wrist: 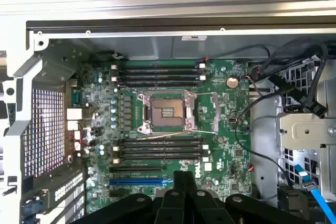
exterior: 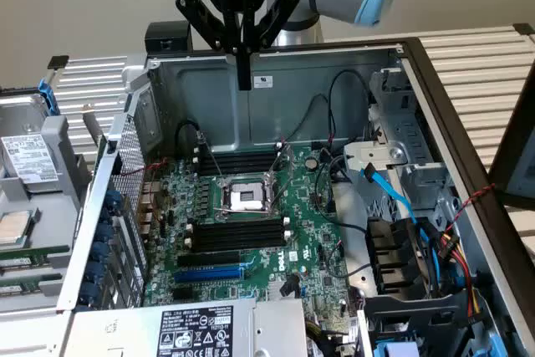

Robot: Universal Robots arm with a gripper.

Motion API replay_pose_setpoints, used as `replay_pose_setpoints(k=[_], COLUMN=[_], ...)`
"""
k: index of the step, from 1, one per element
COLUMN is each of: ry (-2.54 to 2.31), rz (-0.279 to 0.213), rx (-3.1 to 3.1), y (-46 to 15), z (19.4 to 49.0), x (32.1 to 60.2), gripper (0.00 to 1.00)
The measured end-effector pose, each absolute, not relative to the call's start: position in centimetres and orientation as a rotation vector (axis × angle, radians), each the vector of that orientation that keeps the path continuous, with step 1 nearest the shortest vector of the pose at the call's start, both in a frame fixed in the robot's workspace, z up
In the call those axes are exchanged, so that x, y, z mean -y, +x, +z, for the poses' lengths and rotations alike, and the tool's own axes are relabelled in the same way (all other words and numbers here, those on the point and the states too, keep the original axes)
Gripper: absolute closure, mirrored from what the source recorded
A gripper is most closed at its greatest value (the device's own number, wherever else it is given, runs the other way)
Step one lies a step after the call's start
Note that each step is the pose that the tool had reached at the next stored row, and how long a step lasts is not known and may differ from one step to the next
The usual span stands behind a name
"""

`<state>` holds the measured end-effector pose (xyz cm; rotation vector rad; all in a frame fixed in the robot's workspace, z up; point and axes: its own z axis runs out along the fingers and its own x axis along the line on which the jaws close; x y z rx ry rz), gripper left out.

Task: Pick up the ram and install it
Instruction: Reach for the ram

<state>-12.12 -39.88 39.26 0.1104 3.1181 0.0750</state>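
tool (exterior: 243,79) clenched on nothing above the PC case (exterior: 276,110); lowering it like that risks jabbing the bare CPU socket (exterior: 247,198) or scraping the black memory slots (exterior: 238,234).

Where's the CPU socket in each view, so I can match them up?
Exterior view: CPU socket sits mid motherboard, between two banks of black slots.
Wrist view: CPU socket lies between the same two banks.
Shared landmark: the blue slot.

Open computer case (exterior: 334,106), green motherboard (exterior: 311,236), CPU socket (exterior: 247,198), blue cable (exterior: 389,196)
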Motion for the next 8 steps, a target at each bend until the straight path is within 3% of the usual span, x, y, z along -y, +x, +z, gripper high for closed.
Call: replay_pose_setpoints(k=[8], ry=[0.11], rz=[0.075], rx=[-3.118], y=[-12.12], z=[39.26], x=[39.88], gripper=[0.89])
